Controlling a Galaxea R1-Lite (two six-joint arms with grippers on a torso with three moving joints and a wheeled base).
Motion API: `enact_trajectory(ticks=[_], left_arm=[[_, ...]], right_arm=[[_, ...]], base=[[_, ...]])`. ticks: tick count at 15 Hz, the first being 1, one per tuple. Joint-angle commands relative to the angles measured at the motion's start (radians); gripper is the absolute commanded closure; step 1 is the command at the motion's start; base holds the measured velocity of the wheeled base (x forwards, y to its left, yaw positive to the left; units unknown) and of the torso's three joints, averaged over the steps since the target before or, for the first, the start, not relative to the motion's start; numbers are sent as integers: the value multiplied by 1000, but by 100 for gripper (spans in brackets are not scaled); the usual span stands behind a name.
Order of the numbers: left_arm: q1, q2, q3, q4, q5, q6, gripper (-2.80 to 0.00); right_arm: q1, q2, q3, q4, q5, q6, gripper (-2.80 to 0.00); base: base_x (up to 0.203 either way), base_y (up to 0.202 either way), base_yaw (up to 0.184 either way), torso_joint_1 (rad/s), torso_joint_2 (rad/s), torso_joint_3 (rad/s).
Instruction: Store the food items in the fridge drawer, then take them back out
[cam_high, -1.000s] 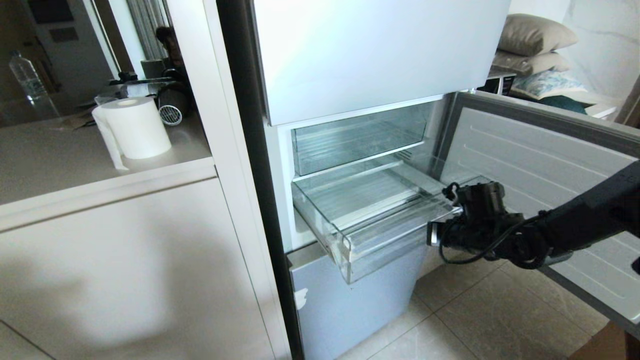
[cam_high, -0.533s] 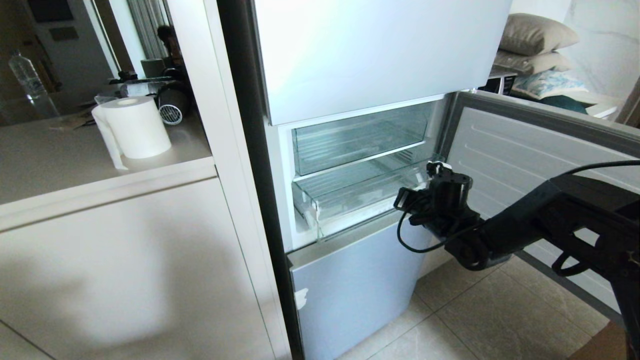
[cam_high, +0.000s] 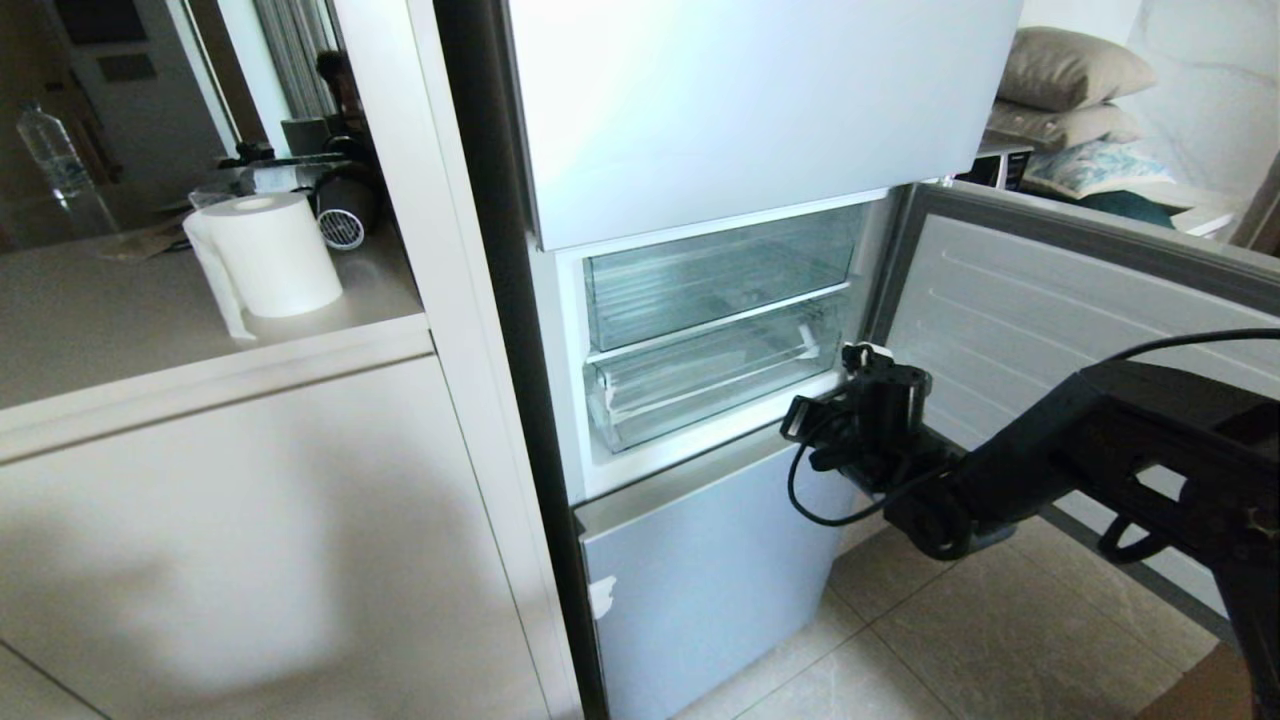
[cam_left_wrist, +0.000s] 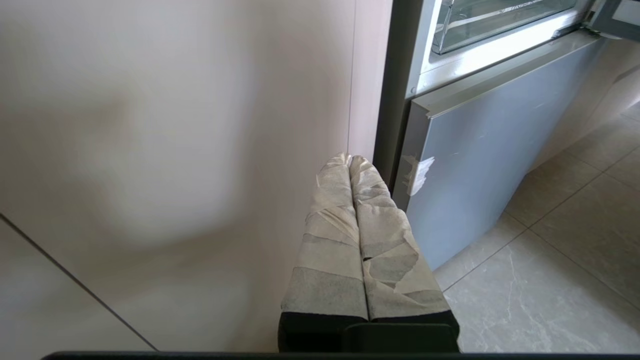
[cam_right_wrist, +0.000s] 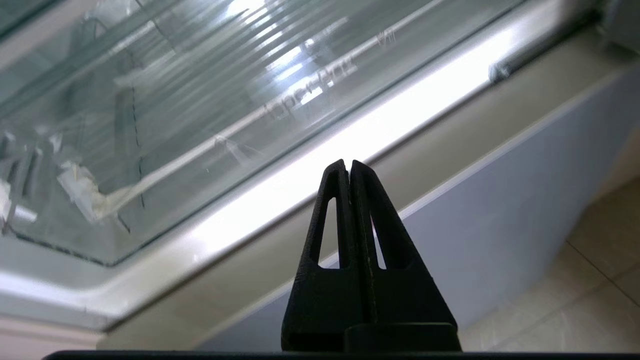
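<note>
At the fridge, right gripper (cam_high: 862, 352), jaws clenched, noses the shut drawer (cam_high: 715, 385); a skewed shove could jam it.

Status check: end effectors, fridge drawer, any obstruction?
Right end effector shut, empty, at fridge drawer front. Left end effector shut, parked. Drawer pushed in. No obstruction seen.

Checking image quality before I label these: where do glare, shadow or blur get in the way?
Head view: a broad soft shadow darkens the beige cabinet front. Right wrist view: a bright glare band runs along the white sill under the clear ribbed fridge drawer, whose ribs smear into streaks; the black right end effector is sharp. Left wrist view: shadow mottles the cabinet; the tape-wrapped left end effector is clear.
</note>
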Motion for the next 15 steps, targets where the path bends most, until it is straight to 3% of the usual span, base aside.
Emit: enact_trajectory(ticks=[1, 8, 15], left_arm=[[-1, 0, 0, 0, 0, 0, 0], [-1, 0, 0, 0, 0, 0, 0], [-1, 0, 0, 0, 0, 0, 0]], right_arm=[[6, 89, -121, 49, 9, 1, 0], [38, 295, -449, 110, 26, -51, 0], [46, 461, -735, 111, -9, -54, 0]], base=[[0, 0, 0, 0, 0, 0], [0, 0, 0, 0, 0, 0], [0, 0, 0, 0, 0, 0]])
